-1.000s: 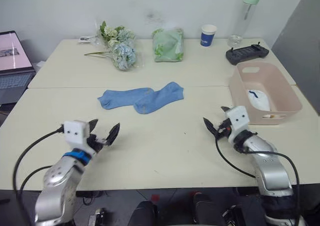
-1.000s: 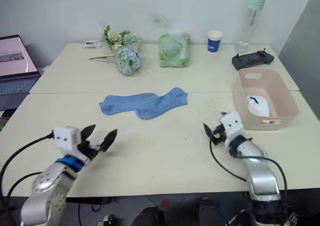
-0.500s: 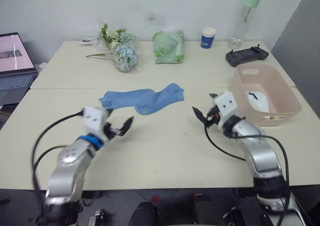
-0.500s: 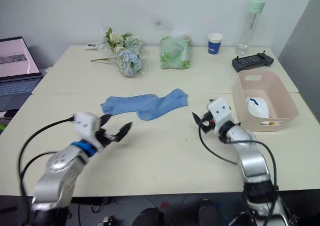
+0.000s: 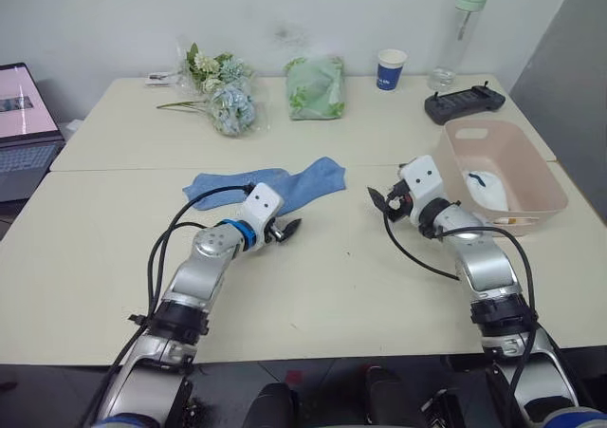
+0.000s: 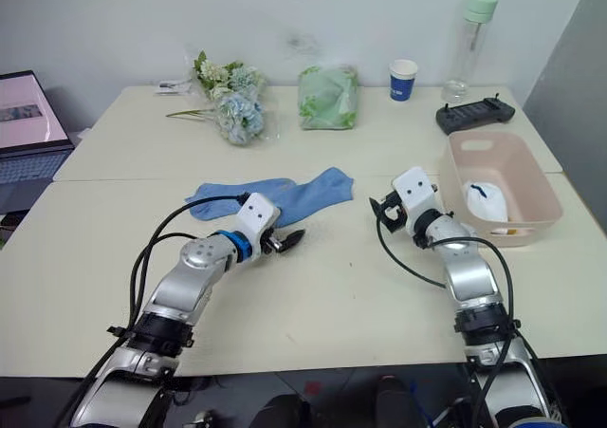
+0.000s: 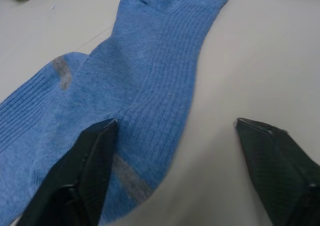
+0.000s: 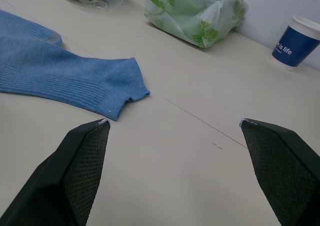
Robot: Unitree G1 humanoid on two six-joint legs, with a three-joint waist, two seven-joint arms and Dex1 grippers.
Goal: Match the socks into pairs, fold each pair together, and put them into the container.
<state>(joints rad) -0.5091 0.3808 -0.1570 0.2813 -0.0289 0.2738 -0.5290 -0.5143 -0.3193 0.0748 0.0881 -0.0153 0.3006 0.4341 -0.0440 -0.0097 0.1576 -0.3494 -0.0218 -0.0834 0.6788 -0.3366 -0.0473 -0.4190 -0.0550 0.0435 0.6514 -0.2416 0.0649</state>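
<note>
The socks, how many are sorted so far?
A white sock already lies in the pink container; whether more are under it I cannot tell. The two blue socks lie overlapping and flat on the table. Both tools are open, the left tool at the socks' near edge, the right tool beside their cuff. Folding and binning remain.

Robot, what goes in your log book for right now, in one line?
left gripper: open, at blue socks | right gripper: open, near sock cuff | basin: holds white sock
</note>
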